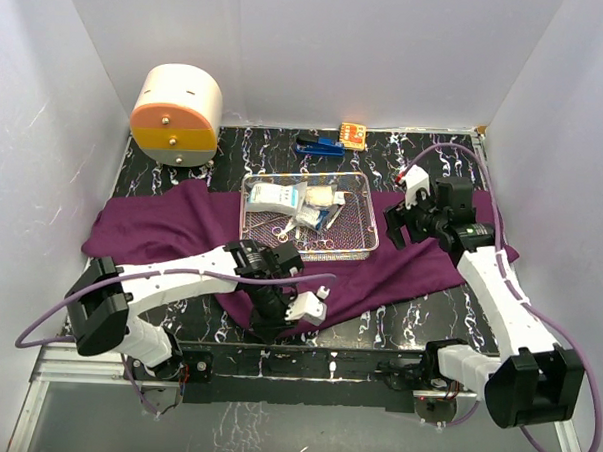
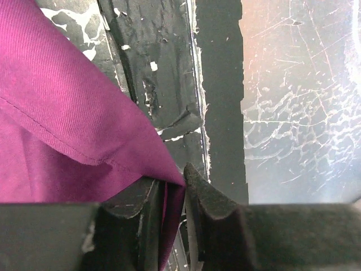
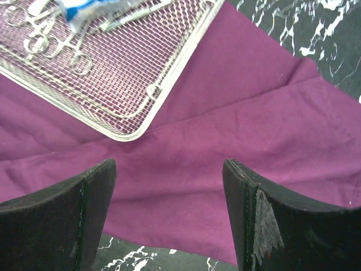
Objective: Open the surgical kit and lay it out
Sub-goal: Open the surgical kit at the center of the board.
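The wire-mesh tray (image 1: 365, 217) sits on the spread purple cloth (image 1: 171, 225), with white packets (image 1: 281, 197) and steel instruments (image 1: 316, 239) inside it. In front of the tray, by the near edge of the counter (image 1: 418, 309), the left gripper (image 2: 174, 179) is narrow, pinching the cloth's corner. Right of the tray, the right gripper (image 3: 169, 164) hovers wide open over the cloth

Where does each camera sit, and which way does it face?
Top: fixed above and behind the arms, looking down on table, purple cloth and mesh tray; left arm and right arm show.
Left wrist: on that arm, faces the cloth's corner at the table's near edge; left gripper pinches it.
Right wrist: on that arm, looks down at cloth and tray corner; open right gripper's fingers show.
Shared: top and right wrist both show the tray.
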{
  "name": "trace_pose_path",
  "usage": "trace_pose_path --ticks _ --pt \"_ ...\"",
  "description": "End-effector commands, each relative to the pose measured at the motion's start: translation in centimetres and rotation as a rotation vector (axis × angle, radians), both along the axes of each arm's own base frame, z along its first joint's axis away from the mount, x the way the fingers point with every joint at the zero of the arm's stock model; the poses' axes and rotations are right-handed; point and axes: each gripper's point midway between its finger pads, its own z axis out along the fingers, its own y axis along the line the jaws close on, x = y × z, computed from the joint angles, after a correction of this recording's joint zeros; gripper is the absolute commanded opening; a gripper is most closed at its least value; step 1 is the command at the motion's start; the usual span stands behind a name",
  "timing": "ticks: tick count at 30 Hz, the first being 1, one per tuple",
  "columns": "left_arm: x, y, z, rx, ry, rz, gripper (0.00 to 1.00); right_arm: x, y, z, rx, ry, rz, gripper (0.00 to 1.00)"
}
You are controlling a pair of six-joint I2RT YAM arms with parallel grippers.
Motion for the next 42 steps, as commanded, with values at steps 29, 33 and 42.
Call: trace_pose_path --ticks 29,33,42 --pt "4.2 -0.5 4.1 -0.066 -0.235 0.081 0.65 17.2 -9.0 -12.2 -0.267 0.125 -0.604 0.7" --pt "4.8 -0.4 4.1 -0.065 -0.245 0.106 0.65 17.2 -10.1 -13.7 -0.329 0.157 -0.632 0.65" --pt "6.6 -0.4 4.9 -0.092 -0.286 0.179 0.65 15.0 -13.5 -14.6 -0.35 0.237 -0.669 0.44"
